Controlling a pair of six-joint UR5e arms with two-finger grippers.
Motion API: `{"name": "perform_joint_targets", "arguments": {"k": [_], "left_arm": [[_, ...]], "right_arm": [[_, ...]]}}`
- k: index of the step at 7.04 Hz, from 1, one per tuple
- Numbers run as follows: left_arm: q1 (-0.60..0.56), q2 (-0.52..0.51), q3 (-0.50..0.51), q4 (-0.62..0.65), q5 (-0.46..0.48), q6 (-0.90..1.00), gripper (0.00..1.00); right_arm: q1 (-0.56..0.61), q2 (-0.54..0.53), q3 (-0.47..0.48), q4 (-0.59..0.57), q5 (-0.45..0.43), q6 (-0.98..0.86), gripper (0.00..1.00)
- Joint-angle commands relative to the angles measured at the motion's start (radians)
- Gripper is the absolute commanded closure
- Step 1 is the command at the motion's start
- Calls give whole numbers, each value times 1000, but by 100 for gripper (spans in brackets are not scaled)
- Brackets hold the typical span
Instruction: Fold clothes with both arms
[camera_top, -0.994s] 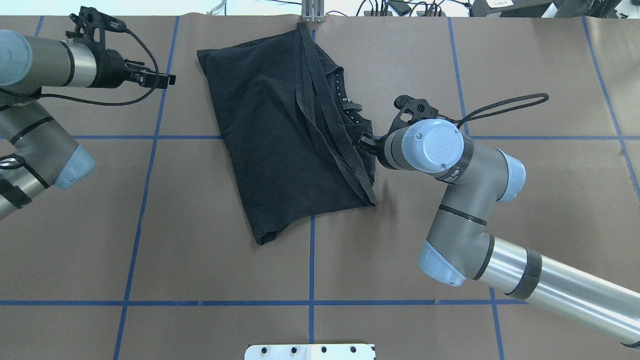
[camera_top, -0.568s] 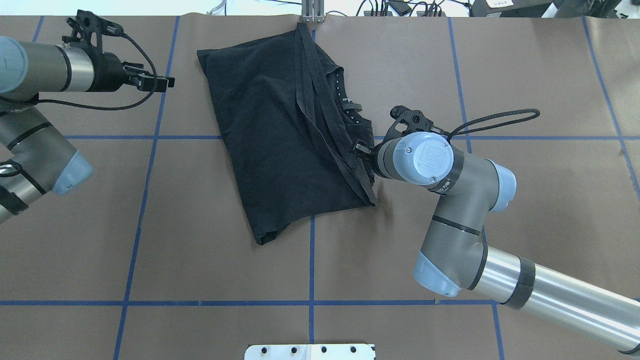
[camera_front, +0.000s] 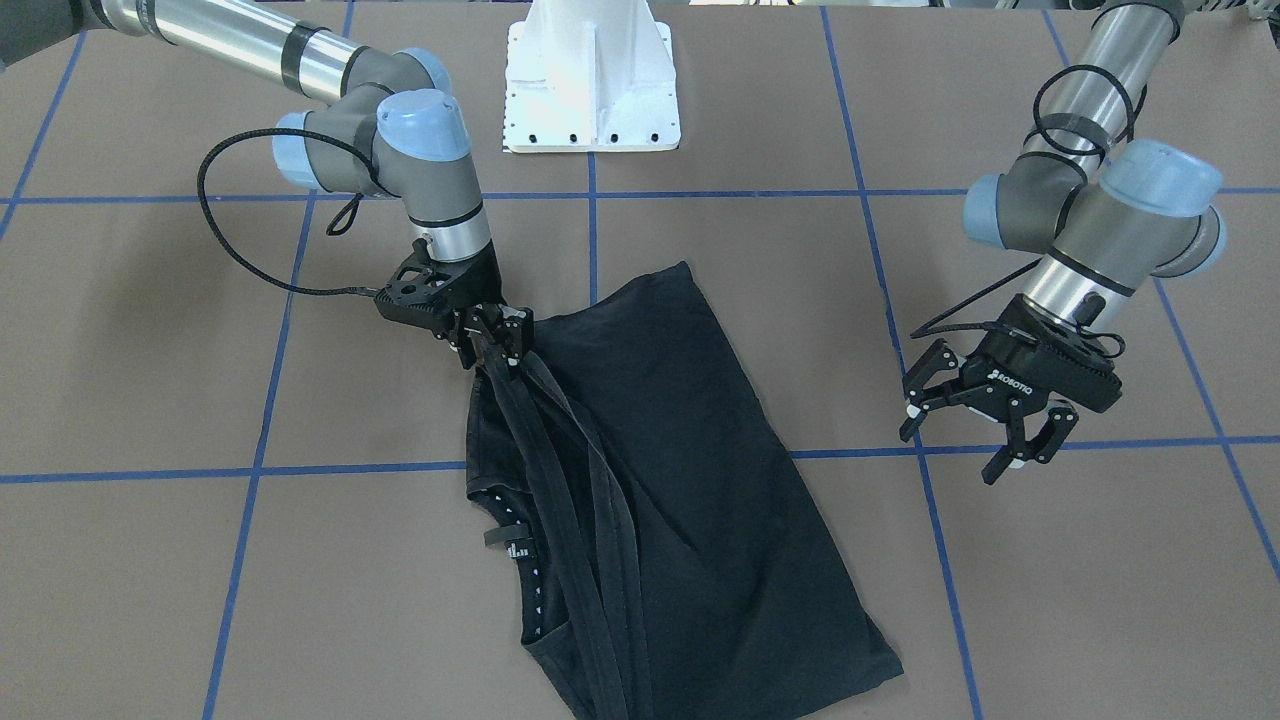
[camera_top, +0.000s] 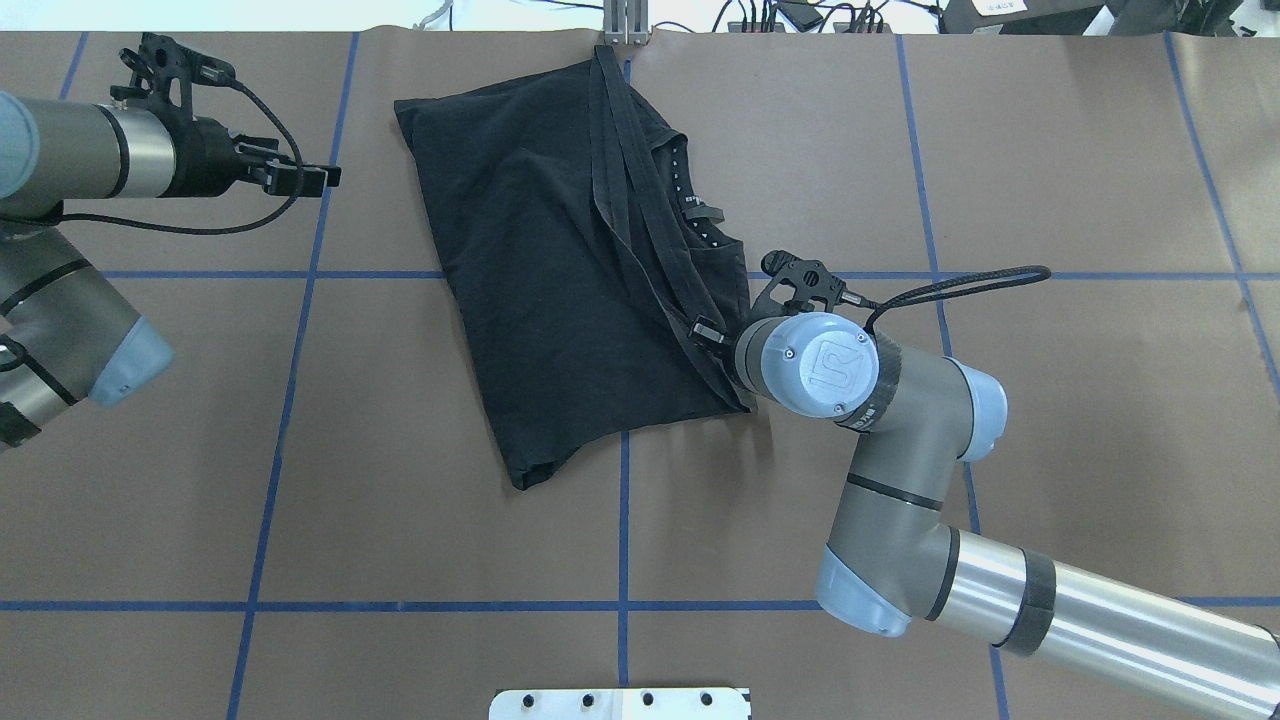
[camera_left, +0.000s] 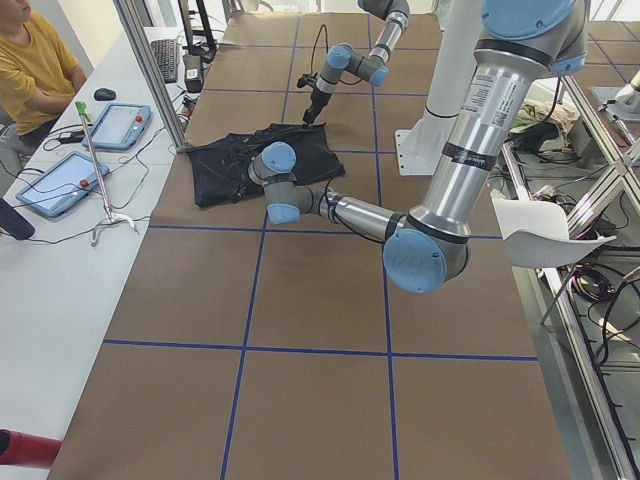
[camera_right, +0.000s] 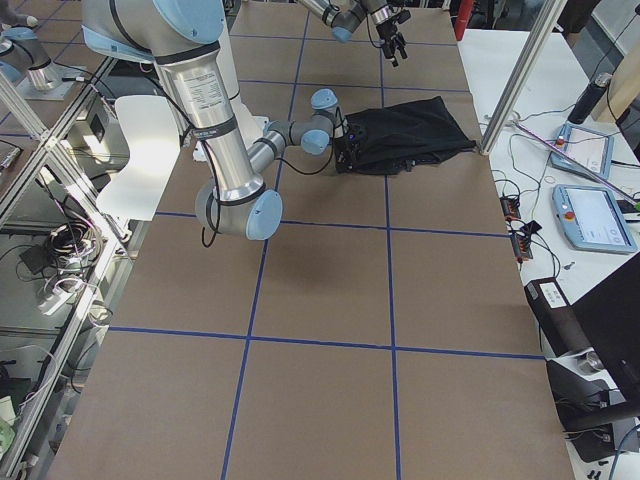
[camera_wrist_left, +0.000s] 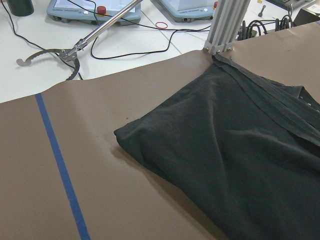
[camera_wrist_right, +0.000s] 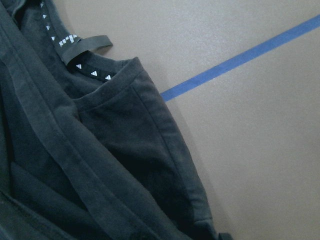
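1. Front view: the black short-sleeved T-shirt (camera_front: 680, 470) lies folded on the brown paper-covered worktop (camera_front: 150, 400). The right black two-finger tool (camera_front: 492, 355) sits right at its robot-side corner, and I can't tell if it's pinching. The left black two-finger tool (camera_front: 960, 450) is spread wide, grabbing nothing.
2. Overhead: the shirt straddles a blue tape line (camera_top: 623, 520), and the left tool is well off to its side.
3. Right wrist: just collar and folded hems up close.
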Motion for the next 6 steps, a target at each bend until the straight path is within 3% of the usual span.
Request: {"name": "perform_joint_targets", "arguments": {"k": [1, 3, 4, 5, 6], "left_arm": [[0, 4, -2, 0, 0, 0, 0], [0, 7, -1, 0, 0, 0, 0], [0, 7, 1, 0, 0, 0, 0], [0, 7, 1, 0, -1, 2, 0], [0, 7, 1, 0, -2, 2, 0]], "right_arm": [[-7, -3, -16, 0, -13, -72, 44], [-5, -5, -18, 1, -13, -111, 44], [-5, -3, -20, 1, -13, -112, 58], [-5, -3, -20, 1, -12, -114, 92], [-5, -3, -20, 1, -12, -132, 100]]}}
